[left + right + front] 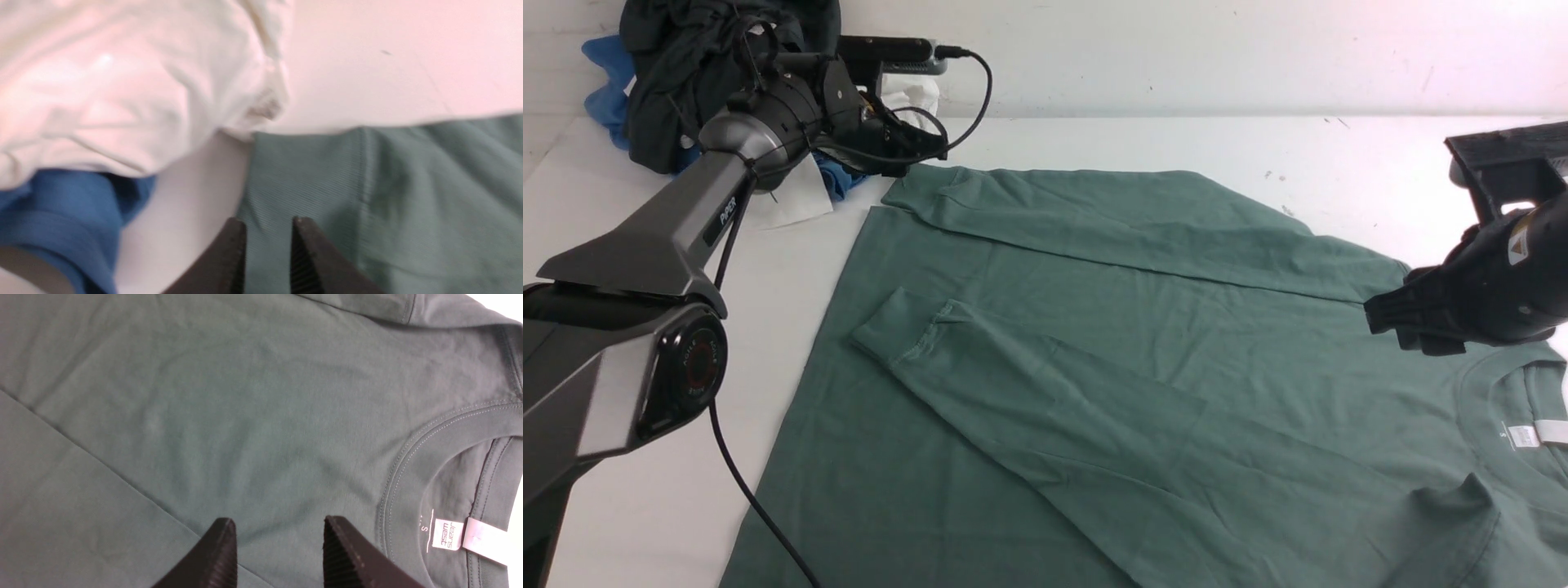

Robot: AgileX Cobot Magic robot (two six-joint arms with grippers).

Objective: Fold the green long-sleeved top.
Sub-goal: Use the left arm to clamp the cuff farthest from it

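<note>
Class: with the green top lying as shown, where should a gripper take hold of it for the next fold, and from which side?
Probably the hem's far corner, approached from the robot's left, where the left gripper hovers. The green top lies flat, both sleeves already folded in, so the straight hem is the free edge.

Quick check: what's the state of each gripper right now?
Left gripper: open, over the sleeve cuff of the green long-sleeved top, holding nothing.
Right gripper: open above the top, holding nothing.
</note>
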